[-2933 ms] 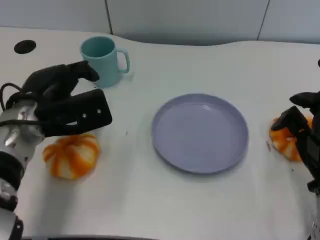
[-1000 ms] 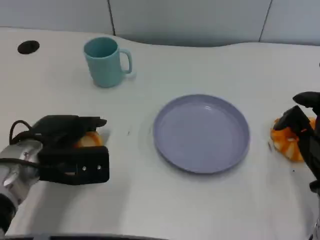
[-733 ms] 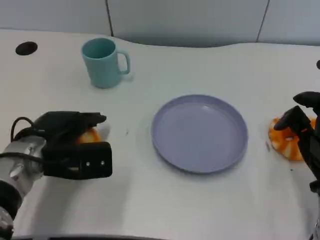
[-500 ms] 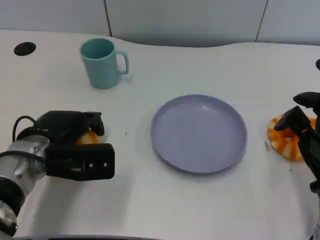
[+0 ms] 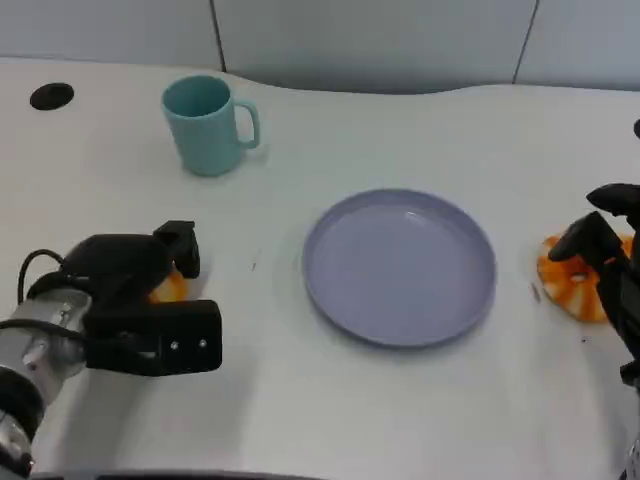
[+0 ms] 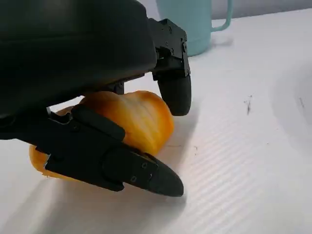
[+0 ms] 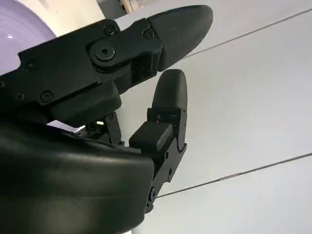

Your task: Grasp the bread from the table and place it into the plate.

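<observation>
Bread (image 5: 168, 288), orange roll with pale stripes: lying on the white table (image 5: 400, 420) at the robot's left, well apart from the plate, mostly covered by the left hand in the head view. In the left wrist view the roll (image 6: 131, 117) is sitting between fingers (image 6: 122, 165) running along its near side and a finger curling down over its far side.

Left hand (image 5: 125, 275): wrapping around the bread, fingers curving over and beside it. Whether the grip is firm yet cannot be told; the roll appears to be resting on the table.

Right hand (image 5: 605, 255): hovering at the right edge over a second orange roll (image 5: 568, 285), fingers (image 7: 165, 105) apart and holding nothing.

Plate (image 5: 400, 265), lavender, round: sitting at the table's middle, with nothing in it.

Mug (image 5: 205, 122), teal: standing beyond the left hand, near the far edge.

Step in hand, as a judgement: grasping is underway, with lifting not yet done.

Next move, as a judgement: tightening the fingers evenly on the soft roll without crushing it, lifting it straight up, then carrying it toward the robot's right to the plate and lowering it inside the rim before releasing.
</observation>
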Tool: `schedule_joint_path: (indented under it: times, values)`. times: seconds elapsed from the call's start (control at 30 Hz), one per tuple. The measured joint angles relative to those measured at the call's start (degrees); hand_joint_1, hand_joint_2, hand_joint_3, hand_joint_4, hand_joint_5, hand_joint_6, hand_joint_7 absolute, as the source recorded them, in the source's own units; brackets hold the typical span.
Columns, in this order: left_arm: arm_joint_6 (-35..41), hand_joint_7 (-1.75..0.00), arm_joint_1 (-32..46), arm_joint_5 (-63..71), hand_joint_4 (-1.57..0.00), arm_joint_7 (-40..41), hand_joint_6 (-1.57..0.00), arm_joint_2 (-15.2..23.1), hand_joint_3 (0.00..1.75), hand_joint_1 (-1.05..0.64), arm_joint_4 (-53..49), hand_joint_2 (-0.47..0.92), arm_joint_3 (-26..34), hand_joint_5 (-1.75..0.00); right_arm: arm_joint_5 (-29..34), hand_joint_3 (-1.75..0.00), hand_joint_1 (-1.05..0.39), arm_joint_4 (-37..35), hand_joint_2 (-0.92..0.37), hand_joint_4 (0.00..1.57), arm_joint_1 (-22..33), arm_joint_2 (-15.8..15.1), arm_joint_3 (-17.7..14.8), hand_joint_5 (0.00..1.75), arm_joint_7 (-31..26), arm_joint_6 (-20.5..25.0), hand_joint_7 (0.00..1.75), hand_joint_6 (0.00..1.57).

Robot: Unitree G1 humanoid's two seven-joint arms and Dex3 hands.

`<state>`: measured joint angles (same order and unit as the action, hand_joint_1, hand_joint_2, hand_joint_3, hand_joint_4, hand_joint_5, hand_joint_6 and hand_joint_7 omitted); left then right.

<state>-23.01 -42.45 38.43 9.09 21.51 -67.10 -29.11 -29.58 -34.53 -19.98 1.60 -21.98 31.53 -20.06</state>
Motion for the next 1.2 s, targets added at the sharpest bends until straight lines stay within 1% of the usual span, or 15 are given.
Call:
schedule_joint_path:
  times: [0.1,0.13,0.2,0.23,0.27,0.3,0.33,0.37,0.4,0.43,0.5,0.8,0.93,1.1,1.2]
  values:
    - [-1.3,-1.75,0.2,-0.5,-0.86,0.6,-0.61,0.0,0.00,-0.34,-0.1,0.85,0.5,-1.75,0.0,-0.01,-0.56,0.0,-0.91,0.62,0.0,0.0,0.0,1.75,0.0,-0.1,1.05,0.74]
    - [-2.2,-1.63,0.5,-1.0,-0.86,1.2,-0.66,0.0,0.01,-0.35,0.0,0.86,0.8,-1.75,-0.1,-0.01,-0.56,0.0,-0.92,0.62,0.0,0.0,0.0,1.75,0.0,-0.1,1.05,0.74]
    - [-4.2,-1.52,1.0,-1.1,-0.86,2.9,-0.70,0.1,0.02,-0.38,0.5,0.88,1.1,-1.75,-0.1,-0.01,-0.57,0.0,-0.92,0.62,0.0,0.0,0.0,1.75,0.1,-0.1,1.05,0.74]
    - [-4.9,-1.36,1.1,-1.1,-0.84,3.5,-0.75,0.1,0.02,-0.39,0.9,0.89,1.2,-1.75,-0.1,-0.01,-0.57,0.0,-0.91,0.62,0.0,0.0,0.0,1.75,0.1,-0.1,1.05,0.74]
    - [-5.6,-1.27,1.1,-1.1,-0.83,4.2,-0.77,0.2,0.02,-0.40,1.4,0.89,1.3,-1.75,-0.1,-0.01,-0.57,0.0,-0.91,0.62,0.0,0.0,0.0,1.75,0.1,-0.1,1.05,0.74]
    - [-6.2,-1.08,1.1,-1.1,-0.81,4.8,-0.79,0.3,0.02,-0.41,1.9,0.89,1.5,-1.71,-0.1,-0.01,-0.56,0.0,-0.91,0.62,0.0,0.0,0.0,1.75,0.1,-0.1,1.05,0.74]
    - [-6.6,-0.95,1.1,-1.1,-0.82,5.2,-0.81,0.4,0.01,-0.41,2.6,0.88,1.8,-1.66,-0.1,-0.01,-0.56,0.0,-0.92,0.62,0.0,0.0,0.0,1.75,0.1,-0.1,1.05,0.74]
    - [-6.9,-0.98,1.2,-1.1,-0.82,5.3,-0.82,0.7,0.01,-0.42,3.5,0.88,2.2,-1.66,-0.1,-0.01,-0.56,0.0,-0.92,0.62,0.0,0.0,0.0,1.75,0.1,-0.1,1.05,0.74]
    - [-7.3,-1.41,1.3,-1.2,-0.87,5.4,-0.69,0.9,0.02,-0.42,4.6,0.89,2.5,-1.71,-0.1,-0.01,-0.56,0.0,-0.92,0.62,0.0,0.0,0.0,1.75,0.1,-0.1,1.05,0.74]
    - [-7.7,-1.58,1.4,-1.4,-0.89,5.4,-0.65,1.3,0.04,-0.42,5.9,0.91,3.0,-1.73,-0.1,-0.01,-0.56,0.0,-0.92,0.62,0.0,0.0,0.0,1.75,0.1,-0.1,1.05,0.74]
    - [-8.9,-1.71,1.6,-1.8,-0.92,5.5,-0.64,2.0,0.05,-0.39,8.3,0.89,4.1,-1.74,-0.1,-0.01,-0.56,0.0,-0.92,0.61,0.0,0.0,0.0,1.75,0.1,-0.1,1.04,0.74]
    - [-9.9,-1.75,3.1,-3.4,-0.89,5.3,-0.61,4.0,0.04,-0.34,16.1,0.85,7.1,-1.75,-0.2,0.00,-0.56,0.0,-0.91,0.62,0.0,0.0,0.0,1.75,0.1,0.1,1.04,0.75]
    - [-13.6,-1.75,3.0,-3.4,-0.83,5.4,-0.55,3.9,0.04,-0.33,16.9,0.86,7.3,-1.75,-0.2,0.00,-0.56,0.0,-0.91,0.62,0.0,0.0,0.1,1.75,0.1,0.5,1.03,0.76]
    - [-15.9,-1.75,1.2,-3.4,-0.77,5.2,-0.51,2.6,0.05,-0.34,17.0,0.89,7.2,-1.75,0.0,-0.01,-0.56,0.0,-0.92,0.62,0.0,0.1,0.1,1.75,0.0,0.5,1.04,0.75]
    - [-16.1,-1.75,-1.4,-1.0,-0.74,5.2,-0.49,0.8,0.06,-0.36,16.5,0.91,5.1,-1.75,0.0,-0.01,-0.56,0.0,-0.92,0.62,0.0,0.1,0.1,1.75,-0.8,0.5,1.04,0.75]
